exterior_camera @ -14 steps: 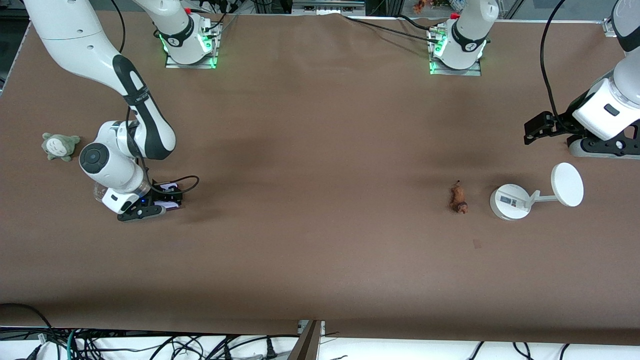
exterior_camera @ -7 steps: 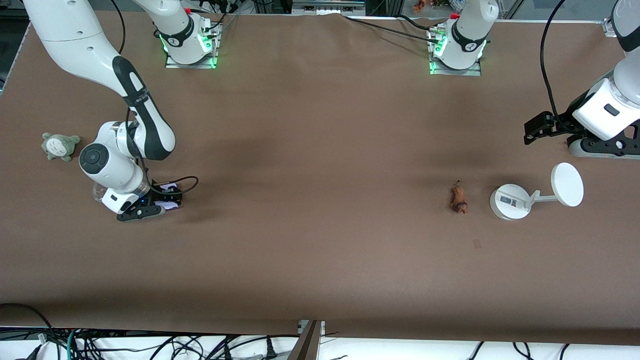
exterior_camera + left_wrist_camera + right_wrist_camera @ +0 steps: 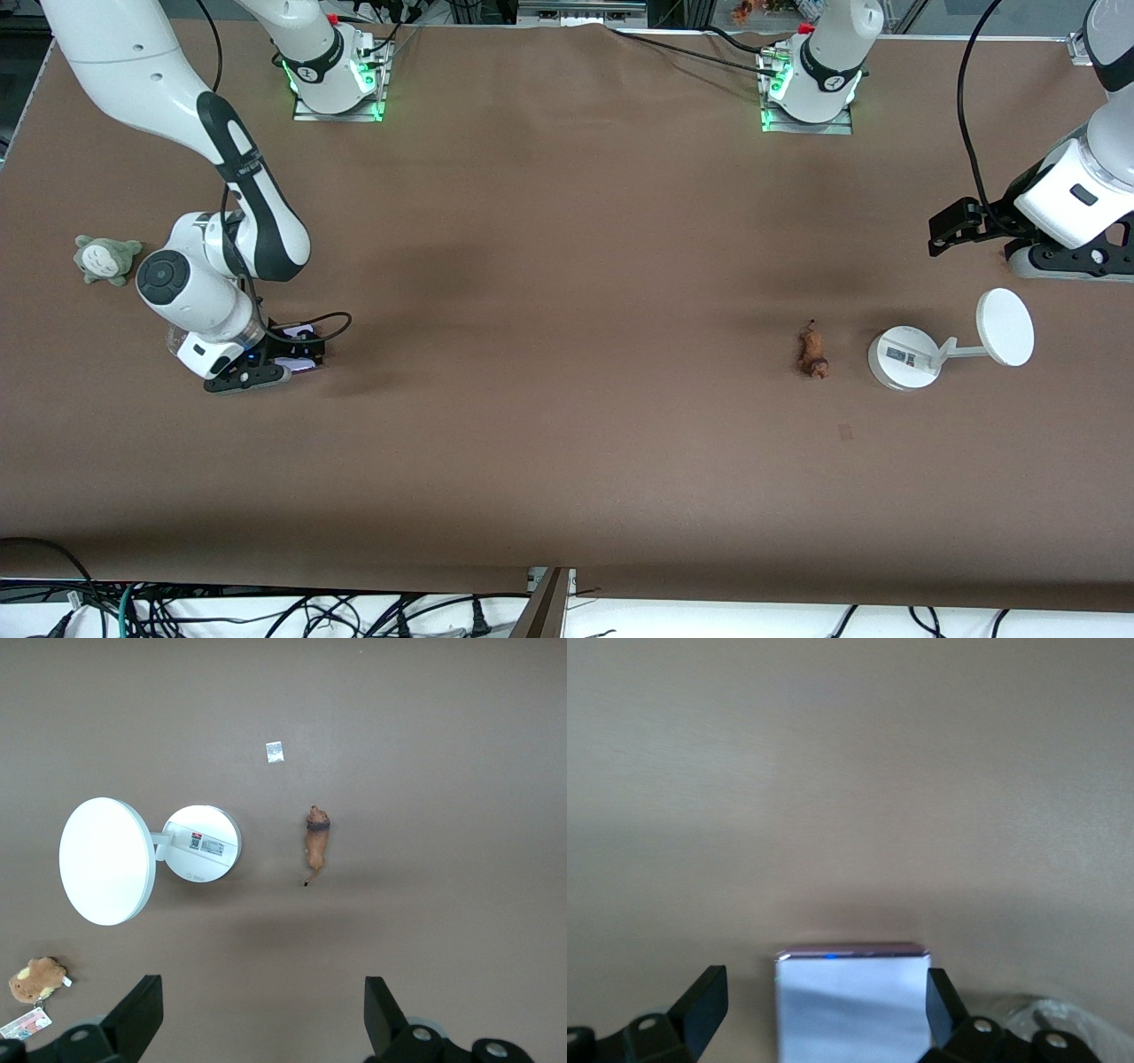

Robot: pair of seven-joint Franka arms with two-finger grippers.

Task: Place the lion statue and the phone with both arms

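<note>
Fingers (image 3: 700, 1001) of the right gripper (image 3: 824, 1014) are standing spread on both sides of the phone (image 3: 852, 1005), with a gap showing at only one side, so they are not pinching it. The phone is lying flat on the table (image 3: 567, 354) toward the right arm's end, and in the front view only a pale strip of it (image 3: 297, 361) is showing under the low gripper (image 3: 266, 368). A grey-green plush (image 3: 106, 258) is sitting near there, closer to the table's edge.

The left gripper (image 3: 257, 1028) is waiting high over the left arm's end of the table, and its fingers (image 3: 142, 1010) are spread wide apart, holding nothing. The lion statue (image 3: 811, 351) is lying on the table just beside the round base of a white stand (image 3: 904, 356), not touching it. A small brown plush (image 3: 35, 979) with a card tag is lying near the stand's disc.
</note>
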